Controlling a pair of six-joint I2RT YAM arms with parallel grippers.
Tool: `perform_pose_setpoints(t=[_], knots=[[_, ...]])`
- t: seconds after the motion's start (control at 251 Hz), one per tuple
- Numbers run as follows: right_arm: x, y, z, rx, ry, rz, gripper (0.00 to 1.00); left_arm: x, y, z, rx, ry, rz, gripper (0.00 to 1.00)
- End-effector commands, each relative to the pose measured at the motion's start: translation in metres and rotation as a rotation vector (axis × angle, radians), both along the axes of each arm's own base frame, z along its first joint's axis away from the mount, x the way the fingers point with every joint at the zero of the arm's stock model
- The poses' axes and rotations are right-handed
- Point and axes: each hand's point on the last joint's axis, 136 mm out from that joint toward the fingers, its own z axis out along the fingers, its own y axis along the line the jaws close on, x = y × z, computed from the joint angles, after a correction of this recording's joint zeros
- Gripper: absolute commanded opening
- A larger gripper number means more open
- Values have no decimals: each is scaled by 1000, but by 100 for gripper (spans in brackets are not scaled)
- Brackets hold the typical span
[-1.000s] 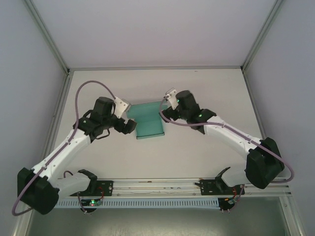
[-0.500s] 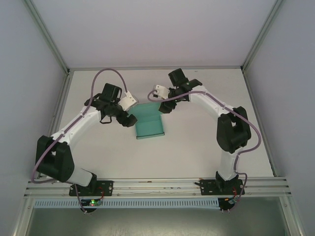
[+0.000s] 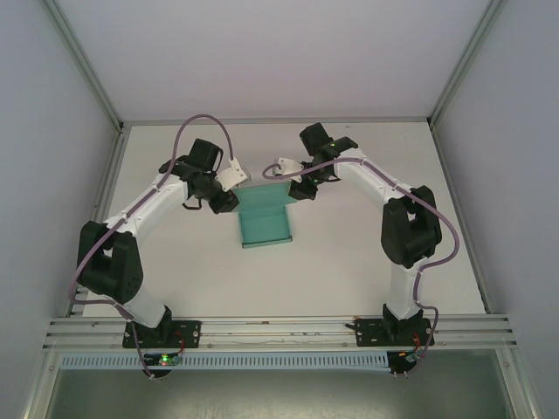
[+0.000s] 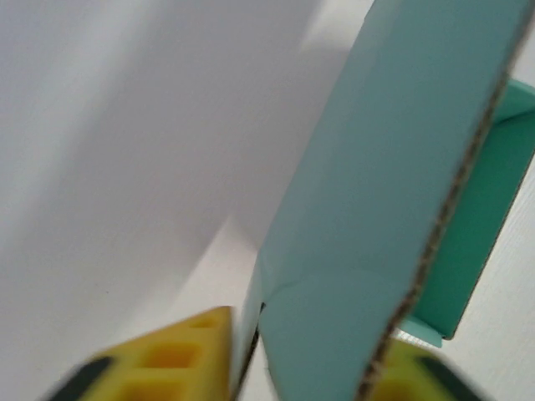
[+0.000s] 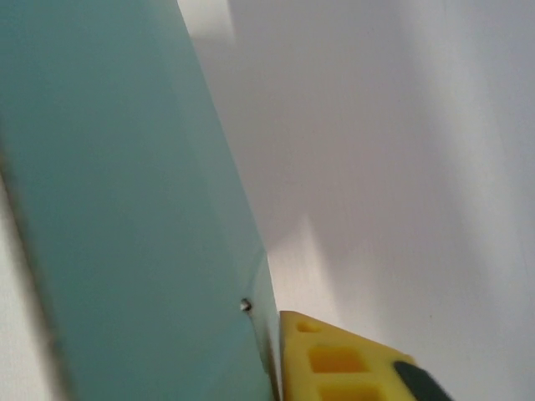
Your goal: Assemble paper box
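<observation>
Card fills the gap between the two yellow pads (image 4: 180, 363) of my left hand (image 4: 311, 342). I am closed on a raised flap of the paper box (image 4: 376, 167), whose raw corrugated edge runs up past the right-side pad. My right hand (image 3: 295, 190) reaches the other end of the same flap. One yellow pad (image 5: 334, 359) lies against the teal wall there, but its partner is behind the card, so I cannot tell whether that hand is clamped or merely touching. From above, the box sits mid-desk (image 3: 376, 262), somewhat toward the far side, with my hands meeting it at its far left and far right corners.

I judge the step to be folding the wide back flap. To do it well I should move both hands together and pivot about the crease rather than pull. A light grip should keep the thin card from denting or slipping.

I cannot make out the tabs or slots. Both wrist views are blurred and cropped close, and from above my hands cover the corners they hold.
</observation>
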Motion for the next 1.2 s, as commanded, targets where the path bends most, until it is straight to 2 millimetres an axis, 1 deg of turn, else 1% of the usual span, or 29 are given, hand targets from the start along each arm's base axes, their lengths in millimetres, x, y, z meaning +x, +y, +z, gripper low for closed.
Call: perform_pose_setpoints(t=[0.0, 0.088, 0.2, 0.315, 0.375, 0.427, 0.471, 0.519, 0.587, 0.642, 0.682, 0.774, 0.894, 1.017, 1.085, 1.193], knots=[[-3, -1, 6, 13, 23, -10, 11, 3, 6, 0, 13, 20, 26, 0], [6, -3, 8, 14, -2, -70, 10, 10, 8, 2, 15, 10, 66, 0], [20, -4, 17, 39, -43, -193, 9, 17, 8, 13, -5, -5, 129, 0], [38, -2, 38, 143, -33, -434, 6, 31, 5, 26, -62, -6, 251, 0], [42, 2, 46, 216, 11, -565, 5, 41, 2, 34, -106, -6, 336, 0], [44, 7, 48, 277, 40, -660, 5, 48, -3, 39, -154, 4, 410, 0], [44, 12, 49, 323, 46, -731, 6, 51, -8, 39, -187, 28, 455, 0], [47, 15, 52, 373, 43, -800, 10, 54, -14, 37, -220, 54, 509, 0], [50, 18, 57, 451, 44, -883, 9, 56, -23, 32, -271, 98, 557, 0], [51, 22, 58, 501, 51, -923, 8, 63, -24, 26, -294, 121, 645, 0], [53, 22, 56, 518, 57, -964, 7, 68, -26, 25, -318, 149, 702, 0], [59, 30, 53, 564, 72, -1022, 6, 76, -33, 21, -372, 187, 795, 0], [59, 48, 47, 602, 120, -1030, 7, 82, -44, 21, -354, 162, 805, 0], [57, 52, 42, 632, 122, -1073, 7, 85, -45, 16, -332, 165, 864, 0], [51, 58, 39, 618, 113, -1059, 7, 87, -52, 19, -366, 176, 866, 0], [47, 52, 29, 581, 97, -1085, 7, 87, -54, 22, -380, 177, 879, 0]])
